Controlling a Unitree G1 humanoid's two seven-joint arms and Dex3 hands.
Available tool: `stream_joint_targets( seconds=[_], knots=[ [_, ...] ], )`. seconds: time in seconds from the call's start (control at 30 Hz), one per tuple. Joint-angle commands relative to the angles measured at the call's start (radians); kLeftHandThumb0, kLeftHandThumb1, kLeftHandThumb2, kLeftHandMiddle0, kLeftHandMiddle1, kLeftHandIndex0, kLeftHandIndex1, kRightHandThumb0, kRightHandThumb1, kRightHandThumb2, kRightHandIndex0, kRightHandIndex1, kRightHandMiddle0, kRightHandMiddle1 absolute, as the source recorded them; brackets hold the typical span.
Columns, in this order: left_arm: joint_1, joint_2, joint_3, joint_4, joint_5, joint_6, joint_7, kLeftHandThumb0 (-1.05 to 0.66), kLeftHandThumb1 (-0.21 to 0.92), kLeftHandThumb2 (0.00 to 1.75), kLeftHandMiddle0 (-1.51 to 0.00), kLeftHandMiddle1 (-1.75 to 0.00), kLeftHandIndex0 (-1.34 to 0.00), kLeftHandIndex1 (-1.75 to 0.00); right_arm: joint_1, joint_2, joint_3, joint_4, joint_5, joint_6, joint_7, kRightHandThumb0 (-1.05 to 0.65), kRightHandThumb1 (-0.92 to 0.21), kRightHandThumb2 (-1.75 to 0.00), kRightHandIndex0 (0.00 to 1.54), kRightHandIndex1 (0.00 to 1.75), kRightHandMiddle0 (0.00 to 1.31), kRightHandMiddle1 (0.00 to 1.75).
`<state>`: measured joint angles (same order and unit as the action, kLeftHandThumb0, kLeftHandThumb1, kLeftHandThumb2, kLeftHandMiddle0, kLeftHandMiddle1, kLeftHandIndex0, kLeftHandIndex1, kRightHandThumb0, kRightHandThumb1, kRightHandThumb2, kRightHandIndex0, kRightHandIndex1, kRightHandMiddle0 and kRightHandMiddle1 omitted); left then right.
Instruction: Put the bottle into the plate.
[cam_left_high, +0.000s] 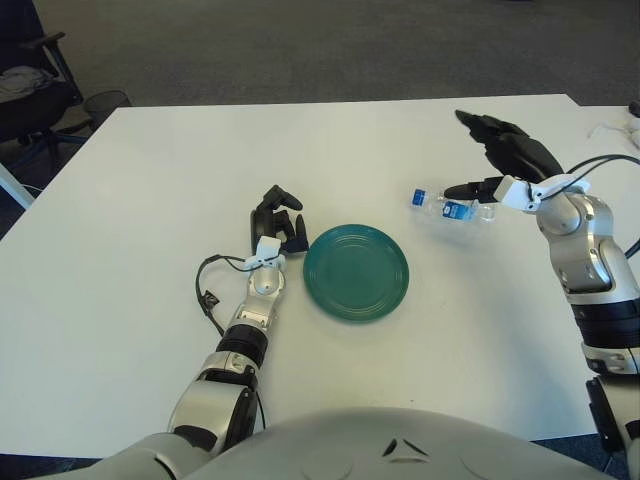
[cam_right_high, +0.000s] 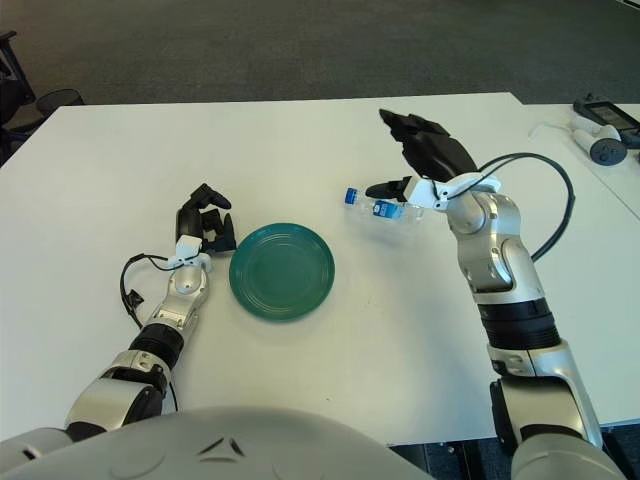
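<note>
A small clear plastic bottle (cam_left_high: 452, 208) with a blue cap and blue label lies on its side on the white table (cam_left_high: 150, 200), right of the round green plate (cam_left_high: 356, 272). The plate holds nothing. My right hand (cam_left_high: 485, 158) hovers over the bottle's right end, fingers spread forward above it and the thumb reaching down beside the label. It grips nothing. My left hand (cam_left_high: 276, 223) shows just left of the plate's rim with its fingers curled and nothing in them.
A black cable (cam_left_high: 206, 290) loops on the table beside my left forearm. An office chair (cam_left_high: 30, 80) stands off the table's far left corner. A second table at the far right carries small devices (cam_right_high: 600, 135). My right arm trails a black cable (cam_right_high: 555, 215).
</note>
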<state>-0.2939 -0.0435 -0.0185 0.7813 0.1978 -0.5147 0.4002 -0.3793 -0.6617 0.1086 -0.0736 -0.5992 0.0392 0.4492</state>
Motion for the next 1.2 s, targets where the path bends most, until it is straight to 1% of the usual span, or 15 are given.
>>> stream_joint_targets(
  seconds=[0.0,0.07,0.13,0.3,0.37,0.5,0.63,0.77,0.9,1.17],
  knots=[
    [0.054,0.006,0.002,0.038,-0.009,0.037,-0.023,-0.58,0.06,1.63,-1.35,-1.75,-0.82,-1.75,-0.051,-0.043,0.033,0.147,-0.016,-0.065,-0.011,-1.05,-0.92,-0.14,0.0,0.0,0.0,0.0],
    [0.053,0.005,0.003,0.039,-0.01,0.035,-0.023,-0.58,0.08,1.61,-1.35,-1.75,-0.81,-1.75,-0.069,-0.055,0.056,0.253,-0.03,-0.121,-0.046,-1.05,-0.92,-0.15,0.0,0.0,0.0,0.0],
    [0.052,0.005,0.003,0.042,-0.01,0.034,-0.02,-0.57,0.08,1.6,-1.35,-1.75,-0.81,-1.75,-0.079,-0.06,0.068,0.282,-0.036,-0.143,-0.054,-1.05,-0.92,-0.15,0.0,0.0,0.0,0.0],
    [0.049,0.007,0.002,0.047,-0.003,0.048,-0.012,-0.57,0.08,1.6,-1.34,-1.75,-0.8,-1.75,-0.109,-0.09,0.111,0.348,-0.04,-0.213,-0.023,-1.05,-0.92,-0.18,0.0,0.0,0.0,0.0],
    [0.051,0.007,0.002,0.044,-0.004,0.049,-0.012,-0.57,0.08,1.6,-1.34,-1.75,-0.8,-1.75,-0.122,-0.107,0.129,0.374,-0.032,-0.25,0.01,-1.05,-0.92,-0.19,0.0,0.0,0.0,0.0],
    [0.049,0.009,0.004,0.049,-0.005,0.045,-0.013,-0.57,0.08,1.61,-1.33,-1.75,-0.81,-1.75,-0.144,-0.118,0.153,0.412,-0.016,-0.294,0.066,-1.05,-0.92,-0.18,0.0,0.0,0.0,0.0],
    [0.046,0.01,0.007,0.053,-0.006,0.05,-0.01,-0.58,0.08,1.61,-1.33,-1.75,-0.81,-1.75,-0.15,-0.109,0.18,0.431,-0.028,-0.306,0.092,-1.05,-0.91,-0.16,0.0,0.0,0.0,0.0],
    [0.046,0.007,0.01,0.052,-0.008,0.054,-0.008,-0.58,0.07,1.61,-1.33,-1.75,-0.81,-1.75,-0.154,-0.09,0.224,0.478,-0.069,-0.325,0.072,-1.05,-0.91,-0.13,0.0,0.0,0.0,0.0],
    [0.049,0.004,0.01,0.045,-0.007,0.052,-0.007,-0.58,0.08,1.61,-1.34,-1.75,-0.81,-1.75,-0.161,-0.09,0.242,0.496,-0.08,-0.337,0.062,-1.05,-0.92,-0.11,0.0,0.0,0.0,0.0],
    [0.047,0.007,0.009,0.055,-0.011,0.027,-0.021,-0.58,0.08,1.61,-1.34,-1.75,-0.81,-1.75,-0.172,-0.076,0.275,0.54,-0.114,-0.338,0.028,-1.05,-0.92,-0.17,0.0,0.0,0.0,0.0]
  ],
)
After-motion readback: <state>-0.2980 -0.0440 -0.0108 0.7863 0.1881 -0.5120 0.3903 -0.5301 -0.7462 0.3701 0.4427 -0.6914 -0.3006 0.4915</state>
